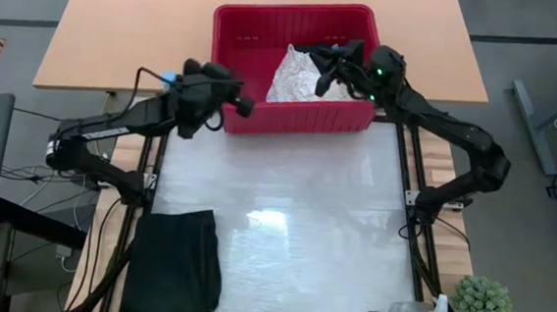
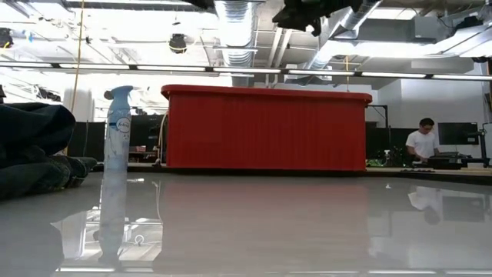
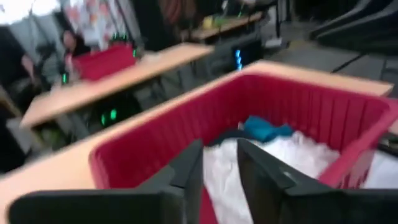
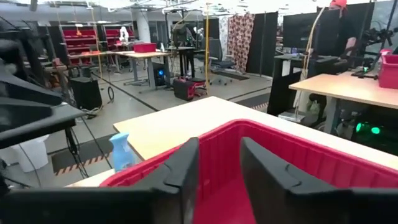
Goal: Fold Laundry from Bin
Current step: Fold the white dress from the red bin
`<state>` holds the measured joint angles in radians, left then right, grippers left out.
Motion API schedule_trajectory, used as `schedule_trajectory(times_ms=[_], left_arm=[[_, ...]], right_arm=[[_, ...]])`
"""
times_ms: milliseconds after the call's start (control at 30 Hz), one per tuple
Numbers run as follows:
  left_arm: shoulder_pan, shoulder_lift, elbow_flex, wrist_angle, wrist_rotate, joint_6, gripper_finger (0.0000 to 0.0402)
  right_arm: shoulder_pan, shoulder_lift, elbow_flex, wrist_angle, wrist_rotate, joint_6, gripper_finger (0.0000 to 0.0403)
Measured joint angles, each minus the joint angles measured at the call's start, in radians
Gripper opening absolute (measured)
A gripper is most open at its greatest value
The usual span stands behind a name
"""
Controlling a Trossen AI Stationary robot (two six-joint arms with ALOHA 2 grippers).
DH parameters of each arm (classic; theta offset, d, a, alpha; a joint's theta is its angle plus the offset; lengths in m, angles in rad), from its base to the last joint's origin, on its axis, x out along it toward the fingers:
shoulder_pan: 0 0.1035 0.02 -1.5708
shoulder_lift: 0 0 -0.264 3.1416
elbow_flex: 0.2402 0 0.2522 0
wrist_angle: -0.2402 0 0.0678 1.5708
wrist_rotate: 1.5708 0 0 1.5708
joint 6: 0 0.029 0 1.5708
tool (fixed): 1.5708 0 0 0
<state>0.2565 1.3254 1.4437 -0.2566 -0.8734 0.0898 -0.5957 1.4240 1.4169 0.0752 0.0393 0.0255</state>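
Red bin (image 1: 290,127) sits at the far middle of the tabletop (image 1: 283,225), long side facing the near edge. Inside it: a white crinkled garment (image 1: 299,77) heaped toward the right half, black cloth (image 1: 317,53) at the far right of it, and a small bright blue piece (image 3: 264,129) lying against the white one, seen from the left wrist. Left tool (image 1: 231,102) hangs over the bin's near-left corner, just at the rim; its two fingers (image 3: 189,171) stand a narrow gap apart with nothing between them, pointing into the bin over the white garment. Right tool (image 1: 326,63) is above the bin's far-right part, over the black cloth; fingers (image 4: 186,165) also a narrow gap apart and empty, with red bin wall showing through the gap. Whether either tool touches the cloth: can't tell. A black garment (image 1: 175,262) lies in a folded rectangle at the near-left corner of the tabletop, well apart from the bin. Low view shows the bin's long red wall (image 2: 265,129) head-on, a spray bottle (image 2: 117,127) to its left and dark cloth (image 2: 34,150) at the left edge. Small green plant (image 1: 482,303) at the near right, off the work surface. A person in a white shirt (image 2: 421,142) stands far back in the room on the right.
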Motion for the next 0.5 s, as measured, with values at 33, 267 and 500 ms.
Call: schedule_trajectory(times_ms=[33, 267, 500], left_arm=[[0.007, 0.01, 0.0, 0.047, 0.018, 0.042, 0.0097], [0.088, 0.037, 0.0, 0.261, 0.157, 0.11, 0.0161], [0.254, 0.037, 0.001, 0.319, 0.416, -0.041, 0.0164]], right_arm=[[-0.01, 0.012, 0.025, -0.016, -0.009, -0.004, 0.0155], [-0.091, 0.118, 0.283, -0.231, -0.041, -0.03, 0.0199], [-0.172, 0.227, 0.497, -0.424, -0.042, -0.109, 0.0205]])
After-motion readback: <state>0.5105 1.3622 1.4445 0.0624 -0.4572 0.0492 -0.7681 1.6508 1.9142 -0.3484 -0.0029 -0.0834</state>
